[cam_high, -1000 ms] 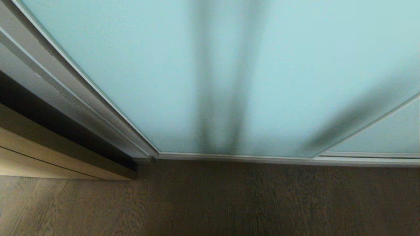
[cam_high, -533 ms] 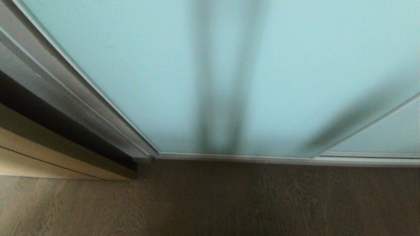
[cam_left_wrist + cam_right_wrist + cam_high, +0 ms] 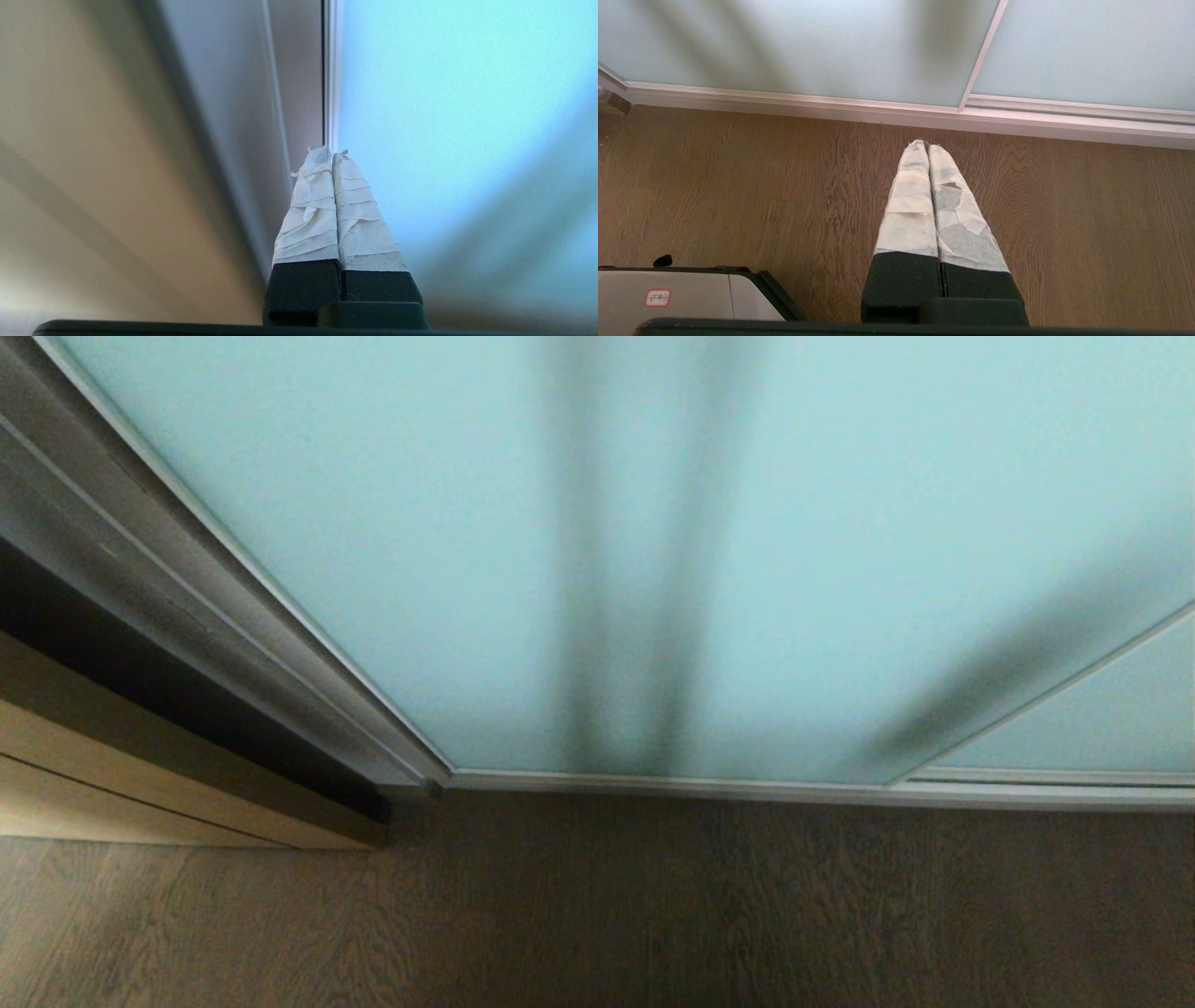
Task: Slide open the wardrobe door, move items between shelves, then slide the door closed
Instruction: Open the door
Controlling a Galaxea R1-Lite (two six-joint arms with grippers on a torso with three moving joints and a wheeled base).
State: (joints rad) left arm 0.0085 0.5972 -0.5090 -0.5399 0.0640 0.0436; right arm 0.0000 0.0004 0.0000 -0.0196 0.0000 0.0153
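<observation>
The sliding wardrobe door (image 3: 420,523) is a frosted aqua glass panel in a thin silver frame, and it stands closed down to the floor track. The items and the shelves are hidden behind it. My left gripper (image 3: 331,153) is shut and empty. Its taped tips are raised in front of the door's (image 3: 444,93) left vertical edge (image 3: 329,70); whether they touch it I cannot tell. My right gripper (image 3: 928,144) is shut on nothing and hangs over the floor, short of the door (image 3: 808,42). Neither arm appears in the head view.
A grey jamb (image 3: 187,616) and a light wood cabinet front (image 3: 112,775) stand left of the door. A second glass panel (image 3: 1102,719) overlaps at the right, above the silver bottom track (image 3: 747,789). Dark wood floor (image 3: 653,896) lies before me, and my base (image 3: 682,294) shows near the right gripper.
The head view holds still and the door stays closed. The grey jamb at the left looks slightly darker than before.
</observation>
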